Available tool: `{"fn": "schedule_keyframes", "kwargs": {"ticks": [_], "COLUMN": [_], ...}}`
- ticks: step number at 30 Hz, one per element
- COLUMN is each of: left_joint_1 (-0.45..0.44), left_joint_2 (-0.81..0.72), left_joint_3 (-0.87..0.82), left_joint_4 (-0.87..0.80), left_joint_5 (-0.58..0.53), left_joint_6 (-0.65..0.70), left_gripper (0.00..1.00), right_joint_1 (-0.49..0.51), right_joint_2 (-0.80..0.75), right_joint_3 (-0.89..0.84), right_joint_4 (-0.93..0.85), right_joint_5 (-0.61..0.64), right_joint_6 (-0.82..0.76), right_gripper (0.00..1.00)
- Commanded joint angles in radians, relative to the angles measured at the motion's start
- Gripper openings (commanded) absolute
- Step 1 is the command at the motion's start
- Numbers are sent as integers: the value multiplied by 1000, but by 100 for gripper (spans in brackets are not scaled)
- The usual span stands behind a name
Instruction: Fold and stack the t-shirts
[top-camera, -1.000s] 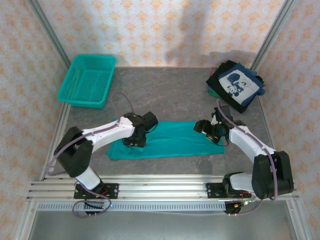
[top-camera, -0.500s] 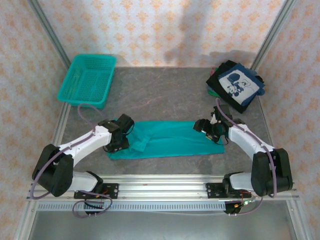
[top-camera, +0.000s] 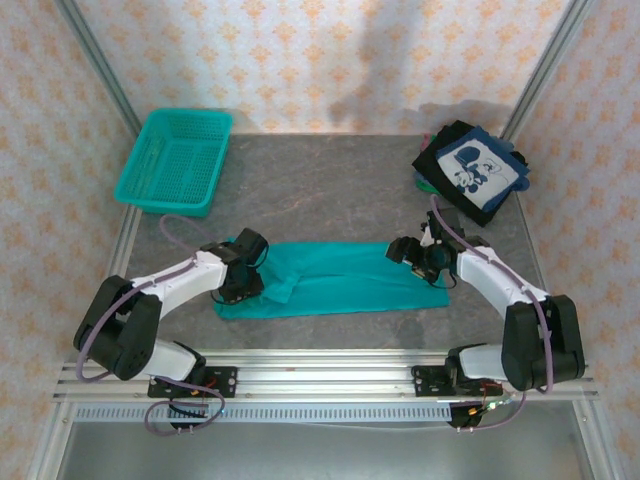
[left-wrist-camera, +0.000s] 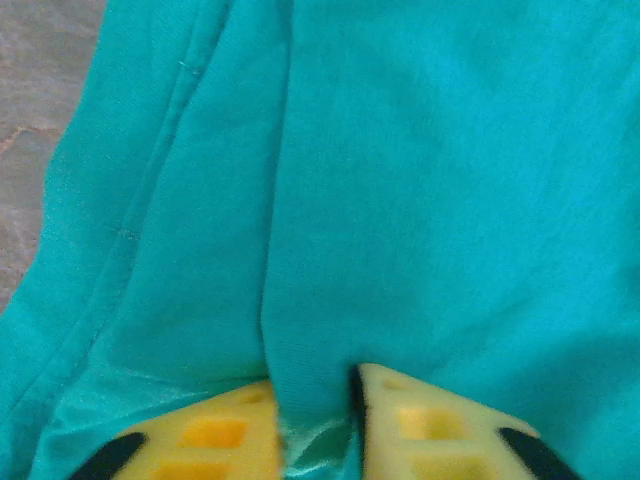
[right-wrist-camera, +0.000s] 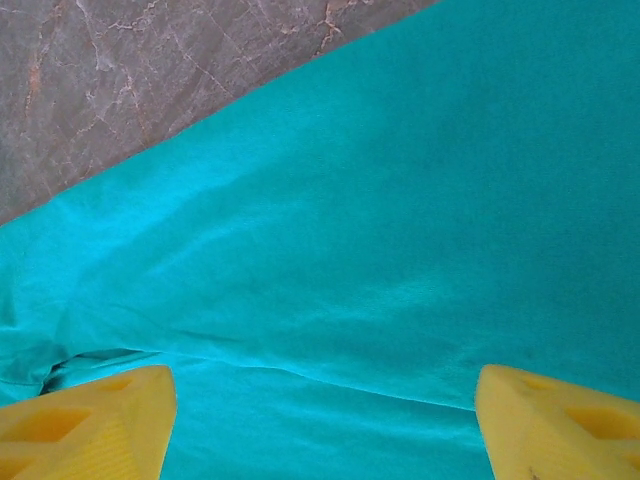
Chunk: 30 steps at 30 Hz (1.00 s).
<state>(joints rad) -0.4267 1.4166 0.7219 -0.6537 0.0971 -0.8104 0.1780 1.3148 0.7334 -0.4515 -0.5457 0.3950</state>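
The teal t-shirt (top-camera: 345, 280) lies folded into a long strip across the front of the table. My left gripper (top-camera: 240, 283) sits at its left end. In the left wrist view the yellow fingers (left-wrist-camera: 440, 430) pinch a raised fold of the teal t-shirt (left-wrist-camera: 420, 180), with my left gripper (left-wrist-camera: 315, 425) still closing on it. My right gripper (top-camera: 426, 262) hovers low over the strip's right end. Seen from the right wrist, my right gripper (right-wrist-camera: 320, 425) stands wide open above the flat teal t-shirt (right-wrist-camera: 380, 230). A stack of folded dark t-shirts (top-camera: 470, 172), the top one with a white-blue graphic, lies at the back right.
A teal mesh basket (top-camera: 175, 160) stands at the back left. Grey marbled table (top-camera: 330, 190) shows bare between basket and stack. Metal posts and patterned walls close in the sides and the back. A rail frame (top-camera: 320, 380) runs along the near edge.
My left gripper has moved left along the teal t-shirt to its left end and is closing on a fold of cloth. The right arm has barely moved.
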Motion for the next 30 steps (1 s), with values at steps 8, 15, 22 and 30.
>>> {"fn": "schedule_keyframes", "kwargs": {"ticks": [8,15,22,30], "left_joint_1": [71,73,74,80], "left_joint_2": [-54,-81,-126,-159], "left_joint_3": [17,17,43,31], "left_joint_4": [-147,-164,-199,-249], "left_joint_5": [-115,-143,-165,-237], "left_joint_6": [107,133,132,118], "left_gripper": [6,6,6,4], "right_joint_1": [-10,-26,-33,-50], "right_joint_2": [125,240,300,299], "right_joint_3": [81,110,130,112], "right_joint_4": [-144,-124,-163,-177], "right_joint_5": [253,257,330,378], "right_joint_6": [-8,19,22,23], "right_gripper": [79,74,57,48]}}
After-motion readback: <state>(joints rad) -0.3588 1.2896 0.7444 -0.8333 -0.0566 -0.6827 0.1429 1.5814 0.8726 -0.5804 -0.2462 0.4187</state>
